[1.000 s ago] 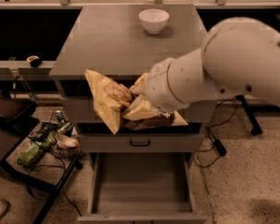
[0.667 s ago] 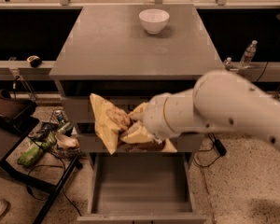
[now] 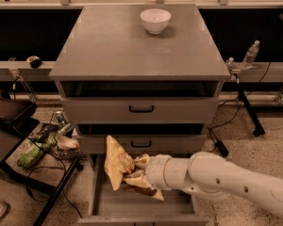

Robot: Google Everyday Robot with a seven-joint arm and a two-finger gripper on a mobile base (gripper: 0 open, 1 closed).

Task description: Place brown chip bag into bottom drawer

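The brown chip bag [image 3: 117, 166] shows its yellow-tan end and a dark brown strip, and it hangs crumpled in my gripper [image 3: 134, 171]. The gripper is shut on the bag, at the end of my white arm, which reaches in from the lower right. The bottom drawer [image 3: 141, 206] is pulled open below the cabinet, a plain grey tray inside. The bag sits just above the drawer's left back part. Its lower edge is close to the tray; I cannot tell whether it touches.
A white bowl [image 3: 155, 20] stands at the back of the grey cabinet top [image 3: 132, 51]. Two upper drawers with black handles [image 3: 141, 109] are slightly open. A low black cart with clutter [image 3: 42, 142] stands to the left. A water bottle [image 3: 251, 54] stands on a ledge to the right.
My arm has dropped and swung low, carrying the chip bag down from in front of the upper drawers to just above the open bottom drawer.
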